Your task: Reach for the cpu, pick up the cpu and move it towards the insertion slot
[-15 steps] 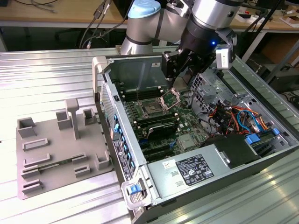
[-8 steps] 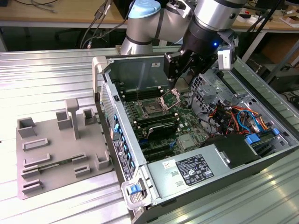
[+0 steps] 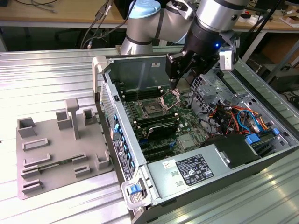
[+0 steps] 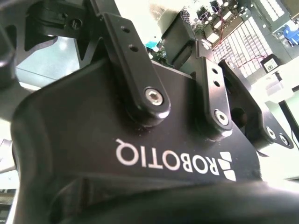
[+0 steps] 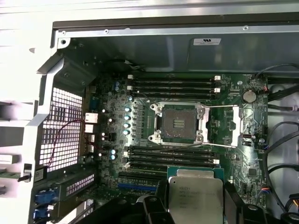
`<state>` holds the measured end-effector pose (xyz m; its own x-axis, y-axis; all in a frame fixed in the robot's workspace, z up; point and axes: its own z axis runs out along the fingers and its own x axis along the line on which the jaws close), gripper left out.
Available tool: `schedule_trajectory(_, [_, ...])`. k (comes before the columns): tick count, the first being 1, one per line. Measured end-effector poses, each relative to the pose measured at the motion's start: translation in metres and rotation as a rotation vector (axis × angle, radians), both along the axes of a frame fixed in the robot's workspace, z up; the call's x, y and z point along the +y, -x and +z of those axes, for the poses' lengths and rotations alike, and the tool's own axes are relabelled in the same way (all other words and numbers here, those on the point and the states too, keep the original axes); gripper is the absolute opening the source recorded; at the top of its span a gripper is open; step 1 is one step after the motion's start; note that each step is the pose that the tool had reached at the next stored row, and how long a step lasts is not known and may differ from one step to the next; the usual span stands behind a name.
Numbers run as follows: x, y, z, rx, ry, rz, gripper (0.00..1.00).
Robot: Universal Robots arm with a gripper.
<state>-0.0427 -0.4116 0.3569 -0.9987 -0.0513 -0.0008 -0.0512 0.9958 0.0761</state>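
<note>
Silvery metal catches the light on the top plate of the cpu (image 5: 195, 198), which the first wrist view shows sitting between the dark fingers (image 5: 161, 198) of the gripper (image 5: 196, 205), flat side up and level, with a greenish rim peeking out along its far edge. The fingers press in on two opposite edges of the chip, so the gripper is closed on it rather than spread wide; holding it by the edges leaves the underside free, which I judge suits a part that must drop flat into a socket. Just beyond the chip lies the insertion slot (image 5: 178, 122), a dark square socket in a bright metal frame, its hinged plate swung up and its thin wire lever lying out to one side, so the socket is open to receive. Long black memory slots (image 5: 173, 156) run between the held chip and the socket, and another row lies past it. In the exterior view the gripper (image 3: 180, 77) hangs inside the open computer case (image 3: 154, 182), pointing steeply down over the green circuit board (image 3: 187, 122), with the socket (image 3: 152, 109) near it toward the exterior view's left. The arm (image 3: 212, 18) reaches in from above the far wall, its wrist bent so the tool faces the board. A grey moulded tray (image 3: 56, 149) sits well apart on the ribbed metal table (image 3: 42, 70). The chip looks close to, but not yet over, the socket.
</note>
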Motion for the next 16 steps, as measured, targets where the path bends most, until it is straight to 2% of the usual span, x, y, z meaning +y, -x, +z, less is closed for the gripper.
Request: schedule_trajectory(16, [0.0003,-0.0088,-0.0049,-0.0001,-0.0001,0.000,0.55])
